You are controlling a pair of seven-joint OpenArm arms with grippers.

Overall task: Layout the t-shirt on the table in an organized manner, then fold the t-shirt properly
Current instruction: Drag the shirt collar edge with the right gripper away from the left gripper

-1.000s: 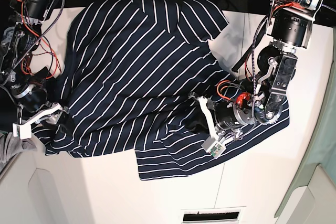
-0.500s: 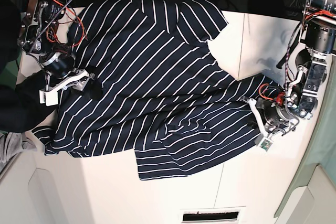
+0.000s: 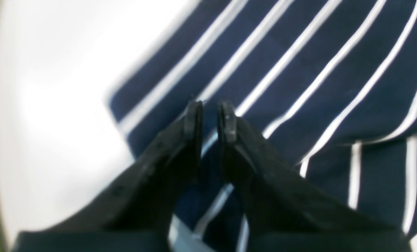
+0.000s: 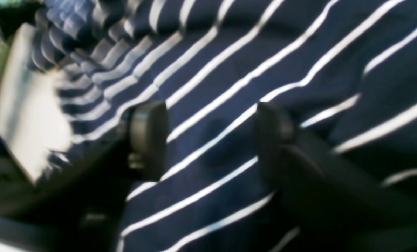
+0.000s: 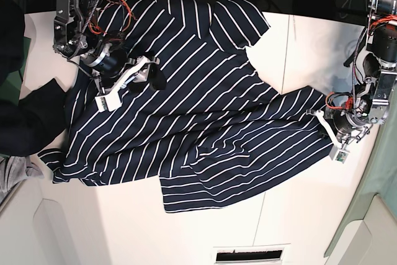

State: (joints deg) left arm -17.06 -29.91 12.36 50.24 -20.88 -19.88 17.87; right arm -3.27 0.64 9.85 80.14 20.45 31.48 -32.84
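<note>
L pincer (image 5: 331, 134) moved to t-shirt (image 5: 186, 103) edge (grip unclear, blurry).

The t-shirt (image 5: 186, 103) spreads over most of the table (image 5: 298, 221), from the far edge to past the middle, rumpled with raised folds near its centre. Bare tabletop runs along the whole near edge and in the far right corner beside the sleeve. The right gripper (image 5: 133, 76) hangs over the shirt near the far left corner; the left gripper (image 5: 332, 134) sits at the shirt's corner by the right edge. A dark garment (image 5: 25, 116) and grey cloth (image 5: 12, 175) crowd the left edge.
</note>
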